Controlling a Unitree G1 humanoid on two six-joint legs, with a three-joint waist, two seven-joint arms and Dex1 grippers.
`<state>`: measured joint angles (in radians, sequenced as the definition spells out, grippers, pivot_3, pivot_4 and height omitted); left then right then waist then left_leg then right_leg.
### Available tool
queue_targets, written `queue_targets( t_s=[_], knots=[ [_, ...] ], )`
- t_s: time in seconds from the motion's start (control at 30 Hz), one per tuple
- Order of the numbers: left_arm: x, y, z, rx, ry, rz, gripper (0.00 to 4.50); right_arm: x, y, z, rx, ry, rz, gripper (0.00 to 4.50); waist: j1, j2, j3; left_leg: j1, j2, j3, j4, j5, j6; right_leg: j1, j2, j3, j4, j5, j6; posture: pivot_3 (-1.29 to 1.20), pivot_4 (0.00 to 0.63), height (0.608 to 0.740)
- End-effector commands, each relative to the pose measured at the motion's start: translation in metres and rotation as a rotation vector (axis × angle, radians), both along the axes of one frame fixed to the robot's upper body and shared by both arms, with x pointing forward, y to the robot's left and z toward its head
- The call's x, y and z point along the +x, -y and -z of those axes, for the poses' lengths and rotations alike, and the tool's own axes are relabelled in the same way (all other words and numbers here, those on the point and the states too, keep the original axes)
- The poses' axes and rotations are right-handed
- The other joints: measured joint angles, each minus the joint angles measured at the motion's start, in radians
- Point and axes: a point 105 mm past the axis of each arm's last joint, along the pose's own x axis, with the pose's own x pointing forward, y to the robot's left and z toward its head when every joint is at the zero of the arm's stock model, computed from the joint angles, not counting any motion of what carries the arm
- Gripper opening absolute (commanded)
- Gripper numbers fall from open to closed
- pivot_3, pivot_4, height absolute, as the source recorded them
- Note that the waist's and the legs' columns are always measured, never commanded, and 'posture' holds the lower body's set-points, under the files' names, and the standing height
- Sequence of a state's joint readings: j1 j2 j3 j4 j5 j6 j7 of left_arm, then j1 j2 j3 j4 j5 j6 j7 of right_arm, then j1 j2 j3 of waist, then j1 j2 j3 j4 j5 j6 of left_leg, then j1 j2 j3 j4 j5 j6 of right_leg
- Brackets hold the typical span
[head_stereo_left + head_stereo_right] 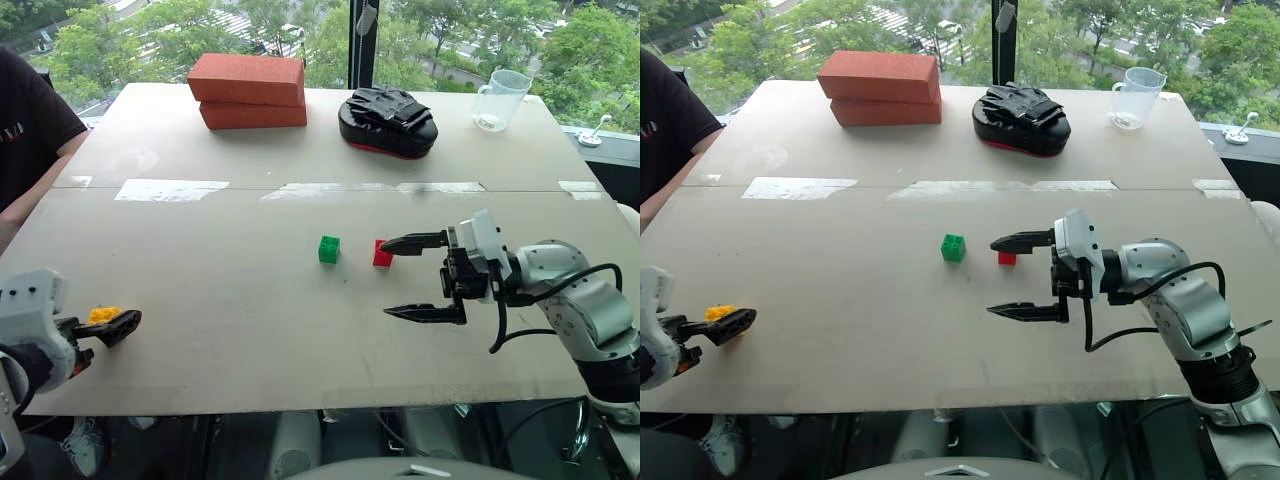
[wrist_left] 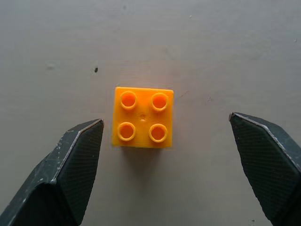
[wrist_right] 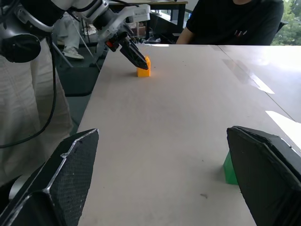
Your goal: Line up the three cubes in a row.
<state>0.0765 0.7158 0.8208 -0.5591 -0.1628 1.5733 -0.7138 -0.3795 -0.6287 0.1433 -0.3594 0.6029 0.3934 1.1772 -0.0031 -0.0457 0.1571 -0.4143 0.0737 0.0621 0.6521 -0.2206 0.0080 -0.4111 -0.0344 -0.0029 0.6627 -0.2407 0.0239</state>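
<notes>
A green cube (image 1: 329, 249) and a red cube (image 1: 382, 254) sit side by side, a small gap apart, near the middle of the table (image 1: 250, 340). The yellow cube (image 1: 103, 315) rests far off by the table's left front corner. My left gripper (image 1: 112, 335) is open around it; in the left wrist view the yellow cube (image 2: 142, 117) lies studs up between the fingers (image 2: 80, 155), touching neither. My right gripper (image 1: 387, 278) hangs open and empty, pointing left, its upper finger just by the red cube. The right wrist view shows the green cube (image 3: 229, 169) behind one finger.
Two stacked reddish-orange bricks (image 1: 248, 92), a black padded mitt (image 1: 388, 120) and a clear measuring cup (image 1: 500, 98) stand along the far edge. A person in a black shirt (image 1: 25, 130) sits at the left side. Tape strips (image 1: 170, 189) cross the table's seam.
</notes>
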Motion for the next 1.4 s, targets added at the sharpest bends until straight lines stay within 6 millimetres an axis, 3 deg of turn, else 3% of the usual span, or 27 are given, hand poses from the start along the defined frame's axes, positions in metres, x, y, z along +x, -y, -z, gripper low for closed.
queue_targets(
  t_s=[0.03, 0.17, 0.2, 0.27, 0.43, 0.5, 0.57, 0.63, 0.7, 0.77, 0.9, 1.17, 1.4],
  knots=[
    [0.009, -0.006, -0.002, 0.038, 0.028, 0.018, 4.4, -0.016, 0.004, -0.011, -0.001, 0.042, -0.074, 4.5, 0.0, 0.0, 0.0, 0.0, 0.0, 0.0, 0.0, 0.0, 0.0, 0.0, 0.0, 0.0, 0.0, 0.0, 0.0, 0.0, 0.15, 0.74],
    [0.017, -0.011, 0.002, 0.059, 0.029, 0.052, 4.4, -0.021, 0.004, -0.011, -0.014, 0.059, -0.088, 4.5, -0.001, 0.0, 0.0, 0.0, 0.0, 0.0, -0.001, 0.0, 0.0, 0.0, -0.001, 0.0, 0.0, 0.0, 0.0, 0.0, 0.15, 0.74],
    [0.018, -0.012, 0.002, 0.066, 0.03, 0.066, 4.17, -0.022, 0.004, -0.011, -0.014, 0.059, -0.085, 4.5, -0.001, 0.0, 0.0, 0.0, 0.001, 0.0, -0.001, 0.0, 0.0, 0.0, -0.001, 0.0, 0.0, 0.0, 0.0, 0.0, 0.15, 0.74],
    [0.018, -0.012, 0.005, 0.088, 0.018, 0.102, 3.54, -0.024, 0.005, -0.011, -0.016, 0.057, -0.077, 4.5, -0.002, 0.0, 0.0, 0.0, 0.001, 0.0, -0.001, 0.0, 0.0, -0.001, -0.002, 0.0, 0.0, 0.0, 0.0, 0.0, 0.15, 0.74],
    [0.022, -0.01, 0.003, 0.127, 0.038, 0.172, 1.29, -0.026, 0.008, -0.007, -0.025, 0.045, -0.05, 4.5, -0.002, 0.0, 0.0, -0.001, 0.001, 0.001, -0.002, 0.0, 0.0, -0.002, -0.009, 0.0, -0.001, 0.0, 0.0, 0.0, 0.15, 0.74],
    [0.029, -0.005, -0.004, 0.13, 0.08, 0.215, 1.29, -0.026, 0.009, -0.007, -0.024, 0.041, -0.037, 4.5, 0.001, 0.0, 0.0, -0.001, 0.001, 0.001, -0.002, 0.0, 0.0, -0.002, -0.009, -0.001, -0.001, 0.0, -0.001, 0.0, 0.15, 0.74],
    [0.045, 0.009, -0.021, 0.241, 0.167, 0.369, 1.29, -0.024, 0.01, -0.006, -0.019, 0.039, -0.009, 4.5, 0.003, 0.0, 0.0, -0.001, 0.001, 0.001, -0.002, 0.0, 0.0, -0.003, -0.01, -0.001, -0.001, 0.0, -0.001, 0.0, 0.15, 0.74],
    [0.067, 0.037, -0.037, 0.295, 0.289, 0.566, 1.29, -0.023, 0.011, -0.005, -0.015, 0.036, 0.028, 4.5, 0.006, 0.001, 0.0, -0.001, 0.001, 0.001, -0.002, 0.0, 0.0, -0.003, -0.011, -0.002, -0.001, 0.0, -0.001, 0.0, 0.15, 0.74],
    [0.082, 0.077, -0.04, 0.236, 0.319, 0.862, 1.29, -0.021, 0.014, -0.004, -0.016, 0.041, 0.077, 4.5, 0.023, 0.001, 0.001, -0.001, 0.0, 0.001, -0.002, 0.0, 0.0, -0.003, -0.014, -0.003, -0.001, 0.0, -0.001, 0.0, 0.15, 0.74],
    [0.091, 0.102, -0.039, 0.155, 0.293, 1.091, 1.29, -0.022, 0.017, -0.003, -0.018, 0.039, 0.116, 4.5, 0.028, 0.002, 0.001, -0.003, 0.0, 0.001, -0.002, -0.001, -0.001, -0.003, -0.014, -0.006, -0.002, 0.0, -0.001, 0.0, 0.15, 0.74],
    [0.111, 0.114, -0.028, 0.233, 0.186, 1.46, 1.29, -0.026, 0.021, -0.003, -0.019, 0.019, 0.175, 4.5, 0.021, 0.004, 0.002, -0.003, -0.002, 0.009, -0.002, -0.001, 0.002, -0.003, -0.012, -0.006, -0.003, 0.0, -0.001, 0.0, 0.15, 0.74],
    [0.167, 0.139, -0.029, 0.352, 0.077, 1.751, 1.29, -0.038, 0.023, -0.002, -0.013, 0.013, 0.288, 4.5, 0.02, 0.003, 0.002, -0.008, 0.0, 0.009, 0.0, -0.002, 0.003, -0.004, 0.0, -0.006, -0.005, 0.002, 0.003, 0.0, 0.15, 0.74],
    [0.179, 0.155, -0.024, 0.375, 0.053, 1.818, 1.29, -0.042, 0.026, -0.001, -0.015, 0.013, 0.359, 4.5, 0.012, 0.003, 0.002, -0.01, 0.0, 0.009, 0.001, -0.002, 0.003, -0.005, -0.001, -0.005, -0.005, 0.002, 0.005, 0.0, 0.15, 0.74]
  ],
)
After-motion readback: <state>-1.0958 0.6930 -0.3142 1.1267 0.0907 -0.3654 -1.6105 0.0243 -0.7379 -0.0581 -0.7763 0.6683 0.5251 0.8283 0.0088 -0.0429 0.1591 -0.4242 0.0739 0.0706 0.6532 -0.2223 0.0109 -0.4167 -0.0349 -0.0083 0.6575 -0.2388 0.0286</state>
